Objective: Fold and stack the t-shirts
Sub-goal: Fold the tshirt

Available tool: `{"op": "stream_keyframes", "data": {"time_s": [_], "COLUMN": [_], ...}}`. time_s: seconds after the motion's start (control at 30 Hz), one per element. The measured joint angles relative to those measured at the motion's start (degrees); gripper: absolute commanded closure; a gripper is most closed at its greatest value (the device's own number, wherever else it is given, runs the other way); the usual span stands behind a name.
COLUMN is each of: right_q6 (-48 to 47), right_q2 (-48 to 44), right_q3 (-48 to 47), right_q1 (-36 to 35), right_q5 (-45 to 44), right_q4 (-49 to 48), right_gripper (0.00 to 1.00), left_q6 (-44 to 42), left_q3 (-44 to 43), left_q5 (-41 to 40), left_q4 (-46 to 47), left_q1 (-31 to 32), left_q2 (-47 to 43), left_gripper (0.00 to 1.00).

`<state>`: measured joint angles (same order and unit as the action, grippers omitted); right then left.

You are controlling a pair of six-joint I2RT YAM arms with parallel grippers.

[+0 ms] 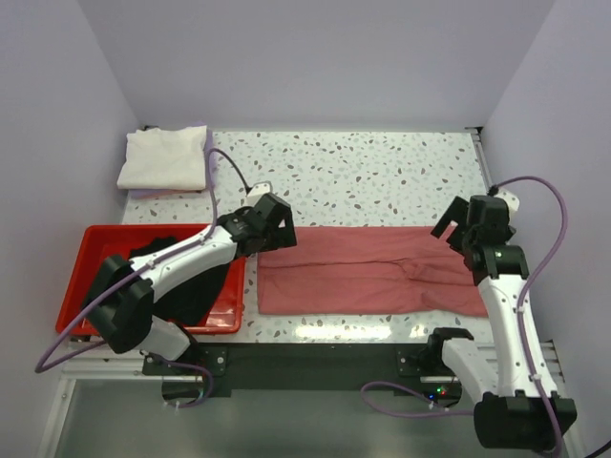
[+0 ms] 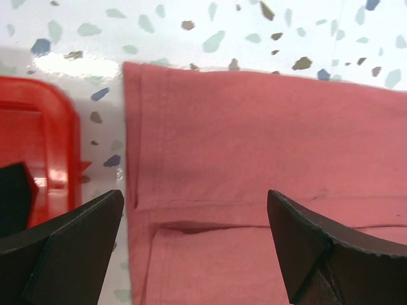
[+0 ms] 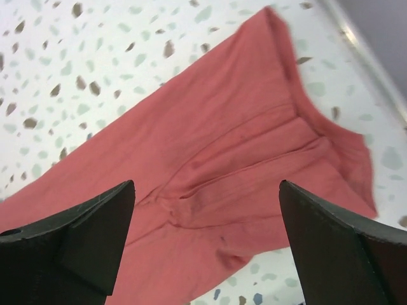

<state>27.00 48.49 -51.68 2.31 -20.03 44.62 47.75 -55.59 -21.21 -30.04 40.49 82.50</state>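
My left gripper (image 1: 270, 221) and right gripper (image 1: 473, 225) hung spread wide, holding nothing, over the ends of the salmon t-shirt (image 1: 372, 272). It lay as a long folded band needing cross-folds, I judged. A cream-white t-shirt (image 1: 164, 157) sat folded far left, and a black t-shirt (image 1: 208, 286) waited in the red tray (image 1: 115, 232) beside the band's hem. Bare table (image 1: 363, 181) lay beyond.

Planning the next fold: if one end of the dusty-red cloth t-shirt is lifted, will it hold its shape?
Probably not: the dusty-red cloth t-shirt lies flat in soft, creased layers, so a lifted end would likely sag and unfold. It looks thin, so likely light. Pushed across the speckled table, it would probably bunch, not slide whole.
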Motion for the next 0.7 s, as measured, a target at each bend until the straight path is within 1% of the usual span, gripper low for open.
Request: {"op": "stream_keyframes", "data": {"time_s": [0.07, 0.13, 0.23, 0.33, 0.5, 0.7], "right_q6": [-0.3, -1.1, -2.9, -4.3, -5.7, -6.4], "right_q2": [2.6, 7.2, 17.0, 24.7, 29.9, 30.5], "right_q3": [0.9, 2.0, 2.7, 3.8, 5.2, 8.5], "right_q1": [0.0, 0.0, 0.0, -0.1, -0.3, -0.8], "right_q5": [5.0, 11.0, 20.8, 27.6, 32.6, 34.6], "right_q4": [-2.1, -4.2, -7.5, -10.1, -11.9, -13.3], "right_gripper": [0.01, 0.01, 0.01, 0.01, 0.01, 0.01], "left_q6": [-0.6, -1.3, -2.2, -2.4, -2.5, -2.5], "left_q3": [-1.9, -3.0, -3.2, -2.8, -1.6, -0.8], "left_q5": [0.4, 1.6, 4.3, 6.5, 8.2, 8.6], "left_q4": [0.9, 2.4, 4.5, 6.2, 7.5, 8.3], "left_q1": [0.7, 1.4, 1.8, 2.1, 2.1, 2.1], "left_q2": [2.0, 4.1, 7.3, 10.5, 13.0, 14.0], "left_gripper": [0.00, 0.00, 0.00, 0.00, 0.00, 0.00]}}
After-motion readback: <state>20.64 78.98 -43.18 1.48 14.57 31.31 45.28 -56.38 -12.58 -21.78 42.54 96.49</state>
